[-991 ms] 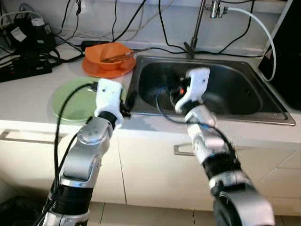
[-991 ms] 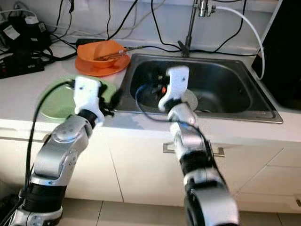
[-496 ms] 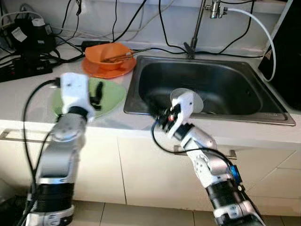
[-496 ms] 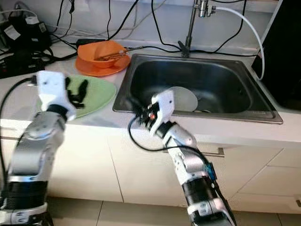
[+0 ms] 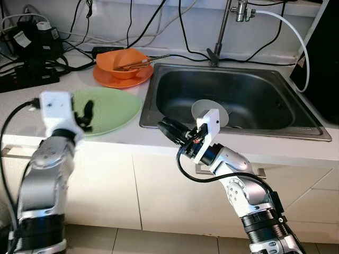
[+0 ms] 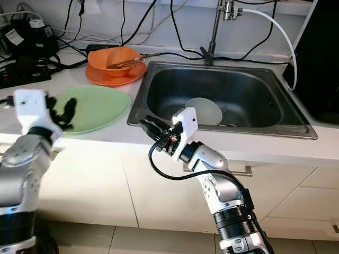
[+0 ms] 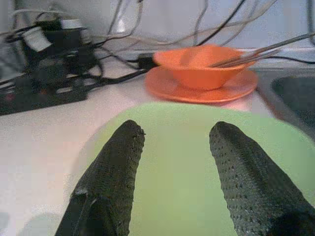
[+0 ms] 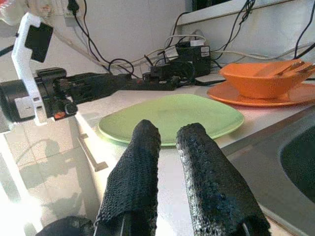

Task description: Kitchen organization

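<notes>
1. Two grippers, both empty: left gripper (image 7: 172, 162) spread wide over green plate (image 5: 108, 108) at its 9 o'clock rim; right gripper (image 6: 151, 127) nearly closed, near counter edge (image 5: 159, 138).
2. Plate looks stiff, light, slick, prob. breakable; pinch the rim.
3. Orange bowl (image 5: 123, 61) at 12 o'clock, sink (image 5: 296, 124) at 3.

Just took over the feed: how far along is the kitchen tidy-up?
Early. Nothing looks put away: green plate and orange bowl on its plate sit on the counter, a white dish in the sink. Left gripper open over the green plate; right gripper holds nothing.
</notes>
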Available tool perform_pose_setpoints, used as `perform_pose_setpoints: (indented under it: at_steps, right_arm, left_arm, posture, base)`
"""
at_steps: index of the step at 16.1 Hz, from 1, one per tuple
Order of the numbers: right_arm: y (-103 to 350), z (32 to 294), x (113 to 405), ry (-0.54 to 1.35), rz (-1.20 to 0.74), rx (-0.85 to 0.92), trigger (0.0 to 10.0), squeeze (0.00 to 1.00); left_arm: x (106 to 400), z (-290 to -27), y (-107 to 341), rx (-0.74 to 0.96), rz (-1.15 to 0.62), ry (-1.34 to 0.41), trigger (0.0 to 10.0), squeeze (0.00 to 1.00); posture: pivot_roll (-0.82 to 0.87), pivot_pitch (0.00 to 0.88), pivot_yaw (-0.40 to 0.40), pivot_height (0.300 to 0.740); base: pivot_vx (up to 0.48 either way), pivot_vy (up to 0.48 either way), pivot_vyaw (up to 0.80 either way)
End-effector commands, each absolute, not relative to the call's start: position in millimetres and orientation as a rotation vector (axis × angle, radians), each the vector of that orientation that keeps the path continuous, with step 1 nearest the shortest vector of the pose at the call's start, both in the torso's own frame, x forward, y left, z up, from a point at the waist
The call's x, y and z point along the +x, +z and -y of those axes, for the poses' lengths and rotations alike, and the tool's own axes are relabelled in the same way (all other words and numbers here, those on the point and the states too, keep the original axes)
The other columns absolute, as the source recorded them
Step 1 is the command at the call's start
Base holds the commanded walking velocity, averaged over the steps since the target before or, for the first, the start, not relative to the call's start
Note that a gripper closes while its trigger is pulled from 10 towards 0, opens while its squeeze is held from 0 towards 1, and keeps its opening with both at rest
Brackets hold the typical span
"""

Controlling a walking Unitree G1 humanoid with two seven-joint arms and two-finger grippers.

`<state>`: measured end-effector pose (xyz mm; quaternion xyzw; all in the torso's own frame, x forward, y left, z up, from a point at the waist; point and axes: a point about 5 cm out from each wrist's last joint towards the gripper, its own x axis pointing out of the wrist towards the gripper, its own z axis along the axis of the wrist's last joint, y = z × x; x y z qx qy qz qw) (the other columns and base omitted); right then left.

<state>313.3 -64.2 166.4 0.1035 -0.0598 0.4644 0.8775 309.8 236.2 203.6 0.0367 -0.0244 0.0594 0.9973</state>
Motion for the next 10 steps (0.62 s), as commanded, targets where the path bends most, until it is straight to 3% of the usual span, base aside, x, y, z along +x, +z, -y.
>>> perform_pose_setpoints:
  at_steps: [1,10]
  right_arm:
    - [167,66,311,0.972,0.124,0.213,10.0,0.0]
    - [165,69,311,0.982,0.11,0.209,10.0,0.0]
  left_arm:
    - [306,-240,208,0.063,0.061,0.139,10.0,1.0]
    - [290,-262,204,-0.082,0.015,0.211,10.0,1.0]
  posture:
    - [0.15,0.005,-0.007,0.74]
    - [0.17,0.043,-0.004,0.74]
  base:
    - [0.0,0.0,0.0]
    - [0.0,0.0,0.0]
